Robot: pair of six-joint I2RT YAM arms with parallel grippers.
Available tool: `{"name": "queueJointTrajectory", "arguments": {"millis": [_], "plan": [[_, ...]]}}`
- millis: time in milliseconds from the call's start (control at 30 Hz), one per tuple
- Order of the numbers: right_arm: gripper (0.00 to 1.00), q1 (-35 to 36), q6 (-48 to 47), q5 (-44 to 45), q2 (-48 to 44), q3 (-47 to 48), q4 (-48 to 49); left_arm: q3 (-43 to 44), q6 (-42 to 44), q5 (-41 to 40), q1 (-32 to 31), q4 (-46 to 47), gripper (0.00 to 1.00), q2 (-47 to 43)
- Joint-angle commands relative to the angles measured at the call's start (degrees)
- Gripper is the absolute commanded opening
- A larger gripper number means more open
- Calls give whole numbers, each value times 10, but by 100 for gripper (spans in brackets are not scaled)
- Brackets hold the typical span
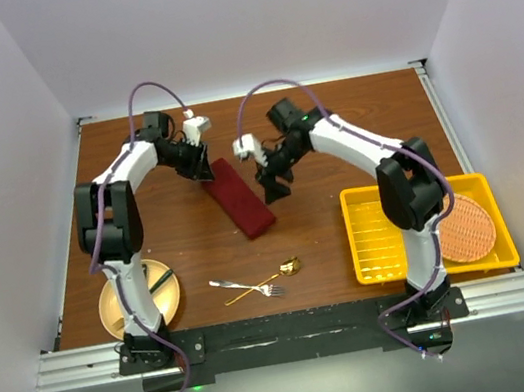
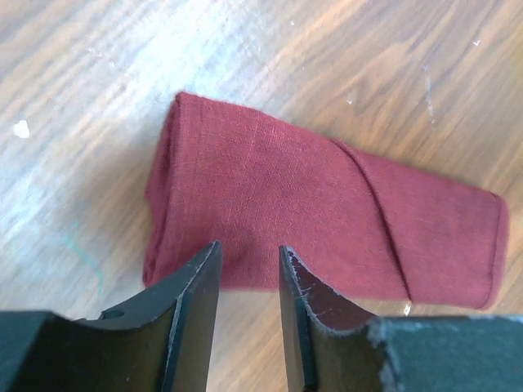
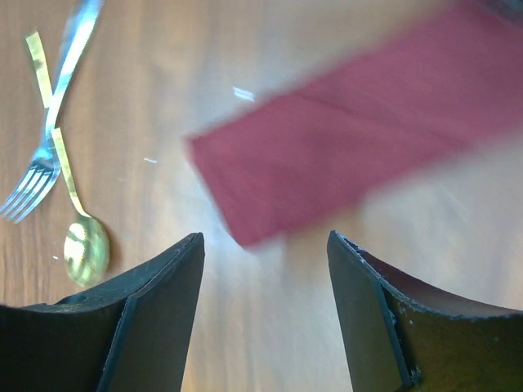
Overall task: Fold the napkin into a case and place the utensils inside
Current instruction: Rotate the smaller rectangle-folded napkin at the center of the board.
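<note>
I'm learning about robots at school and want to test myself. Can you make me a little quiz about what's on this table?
1. True or false: the fork and spoon are already tucked inside the folded napkin.
2. Where is the round orange mat? A: on the plate. B: in the yellow tray. C: under the napkin.
3. What colour is the spoon?

Key
1. False. They lie crossed on the bare table, apart from the napkin.
2. B.
3. Gold.
</note>
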Motion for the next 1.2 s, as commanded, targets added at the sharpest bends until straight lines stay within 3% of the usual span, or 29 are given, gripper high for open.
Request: {"name": "queueJointTrajectory", "arguments": {"millis": [0,200,400,700,867,1000,1167], "plan": [[64,-44,90,4,18,45,-40,-60,-28,19,9,28,39,-97],[58,-34,145,19,76,74,-11,-111,-8,-51,12,21,37,-112],[57,-15,131,17,116,76,-15,-69,58,-80,5,-2,32,-43],[58,34,111,-20,126,62,-24,10,70,-67,-36,1,32,28],[61,48,125,-20,127,66,-17,13,65,-63,-42,-5,33,32],[64,32,130,1,97,64,-33,-18,48,-51,-16,-7,35,-10],[74,-20,139,-22,1,38,-48,-99,81,21,10,3,52,-189]]}}
